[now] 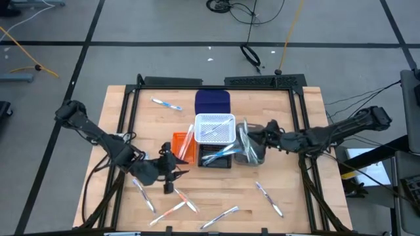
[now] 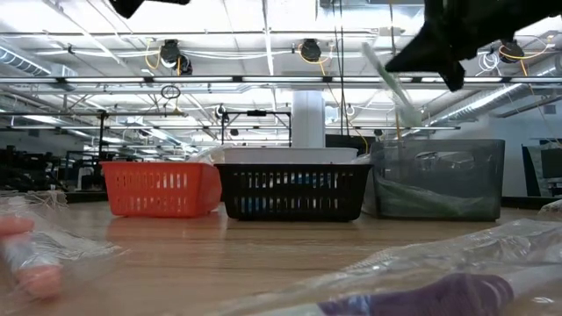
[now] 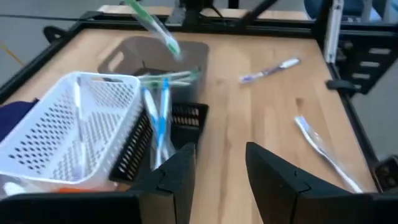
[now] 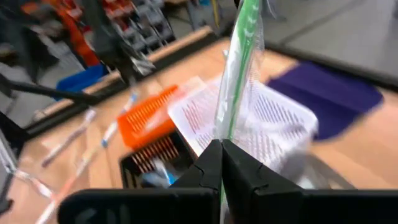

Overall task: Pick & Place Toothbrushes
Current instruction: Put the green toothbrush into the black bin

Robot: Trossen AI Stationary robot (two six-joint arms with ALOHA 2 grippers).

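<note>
The desk [image 1: 125, 105] carries a cluster of small bins at its middle: a white bin at the back, in front of a flat blue cloth, with an orange bin [image 1: 183, 145], a black bin [image 1: 216, 157] and a grey bin [image 1: 249, 154] in a row in front.

The right pincer [image 4: 221, 155] hangs above the grey bin, its fingers closed on a green toothbrush [image 4: 239, 56] in a clear wrapper, the stick standing nearly upright over the bins. Green toothbrushes [image 3: 166, 77] already lie in the grey bin, so this looks like the release step.

To do it well, the brush should probably be tilted along the bin's length and lowered below the rim before the fingers part; dropped upright, it may tip out over the wall or into the black bin, which holds blue toothbrushes [image 3: 158, 118].

The left pincer [image 3: 219, 171] hovers open and empty over the desk near the orange bin, with loose toothbrushes [image 1: 177, 210] scattered along the front part of the desk and another near the back left.
</note>
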